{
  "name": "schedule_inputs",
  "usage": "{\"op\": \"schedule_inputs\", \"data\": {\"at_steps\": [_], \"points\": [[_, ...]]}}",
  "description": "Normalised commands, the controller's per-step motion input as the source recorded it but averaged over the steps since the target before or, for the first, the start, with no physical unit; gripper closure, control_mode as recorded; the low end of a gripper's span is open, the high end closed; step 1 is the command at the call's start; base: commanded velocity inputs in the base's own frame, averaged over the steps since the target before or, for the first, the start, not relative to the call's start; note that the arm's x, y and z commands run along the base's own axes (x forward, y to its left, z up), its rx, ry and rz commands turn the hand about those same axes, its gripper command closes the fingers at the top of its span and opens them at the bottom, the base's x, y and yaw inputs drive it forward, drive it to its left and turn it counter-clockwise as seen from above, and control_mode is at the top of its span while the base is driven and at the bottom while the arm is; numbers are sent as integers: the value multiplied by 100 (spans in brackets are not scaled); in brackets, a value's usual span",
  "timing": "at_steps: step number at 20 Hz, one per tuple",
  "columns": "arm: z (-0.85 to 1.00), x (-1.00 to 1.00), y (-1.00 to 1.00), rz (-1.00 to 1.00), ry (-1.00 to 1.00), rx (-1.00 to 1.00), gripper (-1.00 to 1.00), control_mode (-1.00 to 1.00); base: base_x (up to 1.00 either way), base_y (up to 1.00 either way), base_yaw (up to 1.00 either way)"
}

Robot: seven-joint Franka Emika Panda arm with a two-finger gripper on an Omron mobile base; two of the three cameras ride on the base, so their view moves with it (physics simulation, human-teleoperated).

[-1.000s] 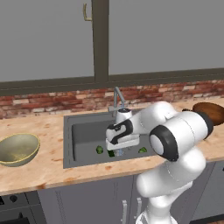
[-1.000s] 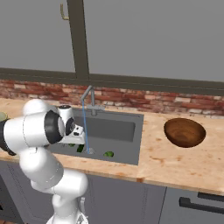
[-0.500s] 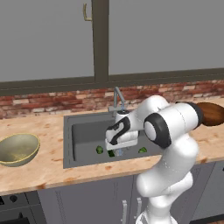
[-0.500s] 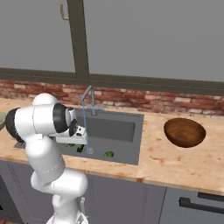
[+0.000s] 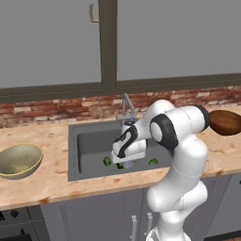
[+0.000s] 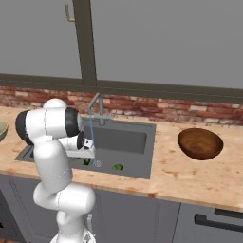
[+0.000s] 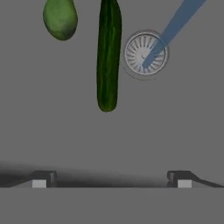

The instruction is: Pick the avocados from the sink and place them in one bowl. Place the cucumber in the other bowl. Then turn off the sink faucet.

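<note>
In the hand view the cucumber (image 7: 108, 54) lies on the dark sink floor (image 7: 57, 131) in the upper middle of the frame, running lengthwise from the top edge down to about mid-height. One avocado (image 7: 60, 18) sits at the upper left, just beside the cucumber but apart from it. The round metal drain (image 7: 145, 53) is at the upper right of the cucumber, and a blue stream of water (image 7: 177, 24) slants down from the top right onto it.

The tool (image 7: 111, 178) shows its two dark tips at the bottom of that view, standing wide apart with nothing between them; it is open and holds nothing, and the cucumber lies well above the tips in the frame.

In the left base view the tool (image 5: 123, 160) hangs low over the sink (image 5: 74, 153) at the centre of the frame. An avocado (image 5: 107, 161) shows to its left on the basin floor and a second avocado (image 5: 153, 161) to its right. The faucet (image 5: 127, 108) rises behind the basin at its back rim.

The olive-yellow bowl (image 5: 18, 160) rests on the surface (image 5: 47, 186) at the left edge of the frame, well apart from the sink. The brown bowl (image 5: 226, 122) sits at the right edge, partly behind the arm. In the right base view the brown bowl (image 6: 200, 143) stands on the surface to the right of the sink (image 6: 142, 163).
</note>
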Motion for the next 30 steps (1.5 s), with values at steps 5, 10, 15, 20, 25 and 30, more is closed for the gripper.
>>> {"op": "schedule_inputs", "data": {"at_steps": [5,10,15,20,25,30], "points": [[-21,17,8,0,0,0,-100,-100,0,0,0],[-18,25,0,0,0,0,-100,-100,0,0,0],[-18,27,0,0,0,0,-100,-100,0,0,0],[-23,23,0,0,0,0,-100,-100,0,0,0],[-22,13,3,0,0,0,-100,-100,0,0,0],[-20,16,4,0,0,0,-100,-100,0,0,0]]}}
